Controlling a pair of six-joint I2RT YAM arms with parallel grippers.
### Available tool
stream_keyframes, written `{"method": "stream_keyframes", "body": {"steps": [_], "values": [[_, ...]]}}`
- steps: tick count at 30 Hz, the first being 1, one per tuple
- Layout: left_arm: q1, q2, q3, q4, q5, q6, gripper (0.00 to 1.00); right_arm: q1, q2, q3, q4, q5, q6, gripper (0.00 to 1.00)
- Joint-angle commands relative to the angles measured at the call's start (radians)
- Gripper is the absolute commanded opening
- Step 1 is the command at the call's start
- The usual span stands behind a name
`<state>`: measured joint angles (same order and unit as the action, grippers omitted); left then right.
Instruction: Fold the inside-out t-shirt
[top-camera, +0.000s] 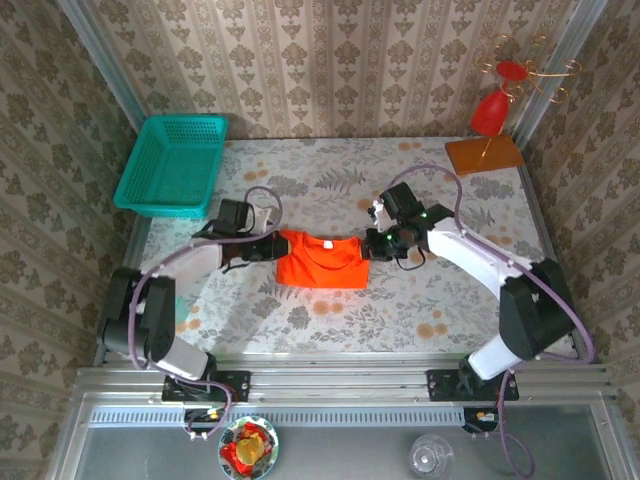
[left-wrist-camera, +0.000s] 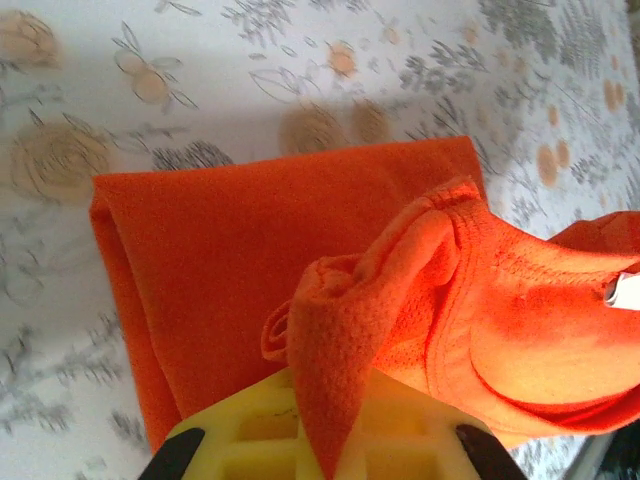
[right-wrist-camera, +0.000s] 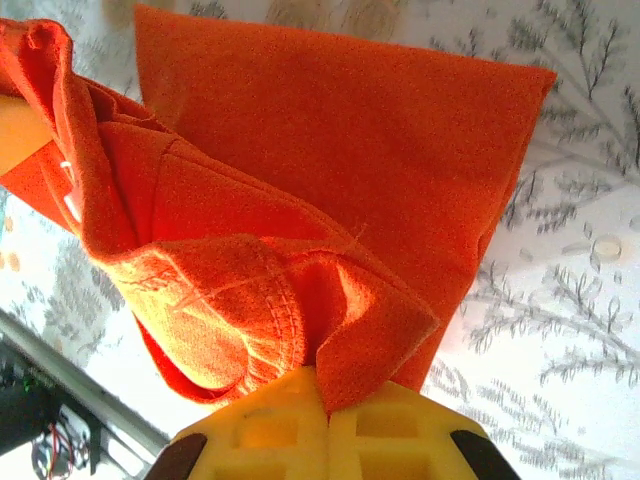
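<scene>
Orange shirt is thin, limp cloth (light, likely drapes and slides); left jaws and right jaws each clamped on a collar-side corner. Grip seams.

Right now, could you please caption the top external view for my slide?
The left gripper and right gripper pinch opposite sides of the orange t-shirt on the floral table.

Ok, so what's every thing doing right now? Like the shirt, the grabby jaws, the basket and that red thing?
t-shirt, partly folded on the table, top corners bunched and lifted
left jaws, shut on the t-shirt's left corner
right jaws, shut on the t-shirt's right corner
basket, upright, looks empty
ornament, standing upright on its wooden base
</scene>
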<state>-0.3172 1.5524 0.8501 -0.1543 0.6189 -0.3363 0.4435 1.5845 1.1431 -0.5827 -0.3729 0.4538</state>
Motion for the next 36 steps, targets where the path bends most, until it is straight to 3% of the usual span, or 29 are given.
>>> {"method": "stream_keyframes", "body": {"steps": [1,11,17,22,29,36], "values": [[0.017,0.094,0.088,-0.048,-0.012,0.058,0.00,-0.026,0.081,0.055,0.017,-0.015,0.033,0.00],[0.028,0.326,0.244,-0.049,-0.051,0.088,0.00,-0.110,0.336,0.138,0.092,-0.097,0.040,0.00],[0.032,0.335,0.227,-0.079,-0.034,0.085,0.00,-0.110,0.322,0.069,0.121,-0.119,0.049,0.00],[0.026,0.250,0.132,-0.080,-0.009,0.072,0.00,-0.085,0.230,-0.031,0.109,-0.143,0.042,0.00],[-0.030,0.002,-0.082,-0.077,-0.022,-0.001,0.00,0.001,0.024,-0.170,0.051,-0.121,0.077,0.00],[-0.045,-0.223,-0.129,-0.152,-0.040,-0.042,0.00,0.051,-0.109,-0.105,-0.041,-0.151,0.092,0.00]]}}
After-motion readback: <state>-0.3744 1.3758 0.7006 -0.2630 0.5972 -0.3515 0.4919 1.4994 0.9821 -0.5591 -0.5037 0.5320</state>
